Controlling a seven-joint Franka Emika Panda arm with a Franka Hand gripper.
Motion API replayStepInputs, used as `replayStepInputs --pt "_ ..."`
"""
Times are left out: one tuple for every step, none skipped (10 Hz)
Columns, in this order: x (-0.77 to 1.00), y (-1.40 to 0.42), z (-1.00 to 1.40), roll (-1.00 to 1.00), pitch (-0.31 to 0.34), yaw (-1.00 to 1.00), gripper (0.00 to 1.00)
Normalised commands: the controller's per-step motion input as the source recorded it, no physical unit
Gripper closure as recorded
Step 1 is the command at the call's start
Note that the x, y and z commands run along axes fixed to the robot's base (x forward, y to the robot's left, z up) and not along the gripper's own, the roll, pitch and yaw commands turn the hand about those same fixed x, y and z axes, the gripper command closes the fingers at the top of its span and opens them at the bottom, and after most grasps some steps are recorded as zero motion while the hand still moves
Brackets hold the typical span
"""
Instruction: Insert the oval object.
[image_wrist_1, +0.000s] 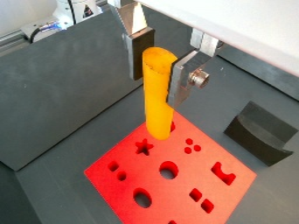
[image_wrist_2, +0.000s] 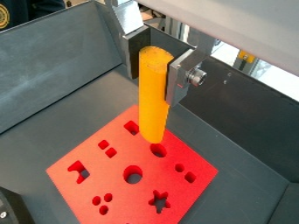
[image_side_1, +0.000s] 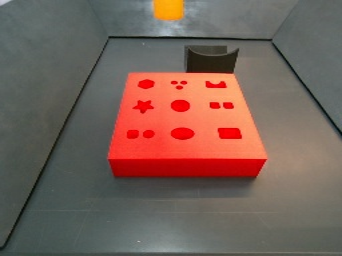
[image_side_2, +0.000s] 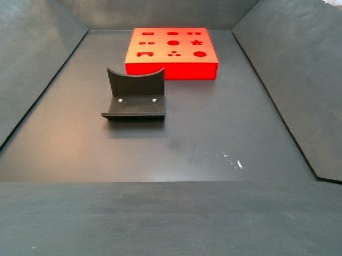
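Note:
My gripper (image_wrist_1: 162, 70) is shut on the oval object (image_wrist_1: 156, 92), a long smooth orange-yellow peg held upright between the fingers (image_wrist_1: 187, 80); both also show in the other wrist view, the gripper (image_wrist_2: 158, 70) and the peg (image_wrist_2: 153, 92). The peg hangs well above the red block (image_wrist_1: 176, 179) with shaped holes (image_wrist_2: 128, 179). In a side view only the peg's lower end (image_side_1: 168, 9) shows at the top edge, high over the far side of the block (image_side_1: 185, 125). The gripper is out of view in the side view where the block (image_side_2: 174, 52) lies far back.
The dark fixture (image_side_1: 210, 57) stands on the floor next to the block, also in the other views (image_side_2: 135, 95) (image_wrist_1: 260, 131). Grey walls (image_side_1: 54, 110) slope up around the dark floor (image_side_2: 187, 150).

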Motion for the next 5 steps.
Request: replayStepInputs --pt "0.13 -0.11 -0.21 0.00 -0.003 0.00 1.00" --pt "0.28 -0.42 -0.39 0.12 0.000 0.04 1.00" --pt "0.41 -0.56 -0.48 0.24 0.000 0.12 1.00" --pt "0.37 -0.52 -0.56 0.26 0.000 0.13 1.00" --pt "0.34 -0.57 -0.53 0.22 0.000 0.02 1.00"
